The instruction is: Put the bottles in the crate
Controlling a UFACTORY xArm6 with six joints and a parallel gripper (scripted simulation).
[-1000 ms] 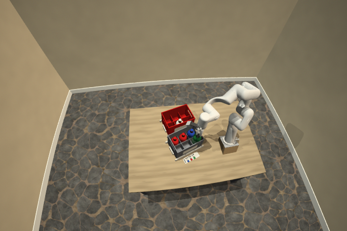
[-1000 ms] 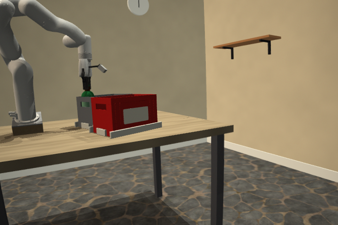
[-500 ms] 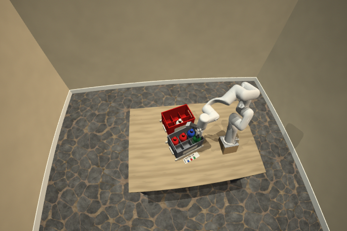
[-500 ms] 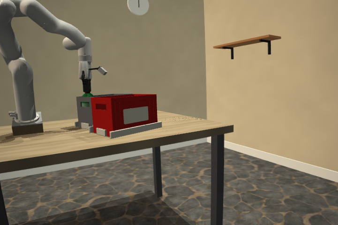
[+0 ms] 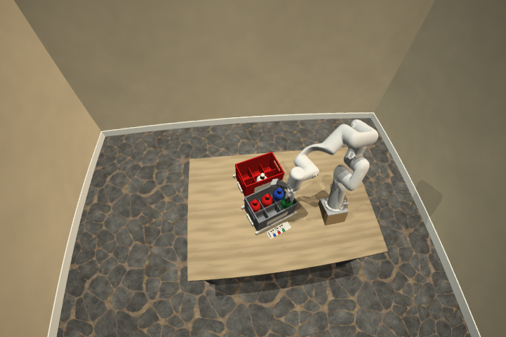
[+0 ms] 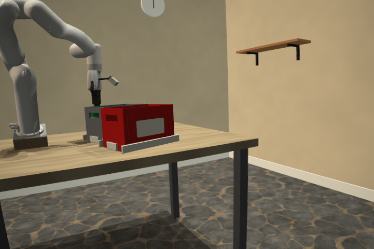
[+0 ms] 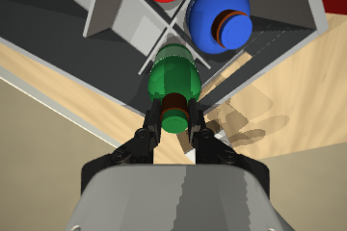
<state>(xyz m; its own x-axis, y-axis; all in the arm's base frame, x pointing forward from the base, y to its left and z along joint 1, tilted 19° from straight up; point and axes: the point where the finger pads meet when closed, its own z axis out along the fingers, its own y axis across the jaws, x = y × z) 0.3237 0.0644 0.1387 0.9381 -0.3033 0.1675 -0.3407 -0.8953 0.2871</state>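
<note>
My gripper [image 5: 288, 198] [image 6: 96, 104] [image 7: 174, 108] is shut on the neck of a green bottle [image 5: 286, 203] [image 6: 94, 115] [image 7: 173, 79]. The bottle is upright, low in the near right compartment of the grey crate [image 5: 262, 223] [image 6: 90, 126] [image 7: 70, 67]; its base is hidden. A blue bottle [image 5: 278, 194] [image 7: 202, 24] and two red bottles [image 5: 267, 200] [image 5: 255, 206] stand in the grey crate's back row. A white bottle [image 5: 260, 179] stands in the red crate [image 5: 245, 188] [image 6: 113, 132]. The pick list [image 5: 271, 235] shows blue, red and green marks; its counts are too small to read surely.
Low pale rails [image 5: 267, 229] [image 6: 150, 143] edge the crates on the wooden table [image 5: 221, 254] [image 6: 205, 132]. The red crate stands close behind the grey one in the top view. The robot base [image 5: 334, 214] [image 6: 30, 141] is to the right there. A shelf [image 6: 274, 46] hangs on the wall.
</note>
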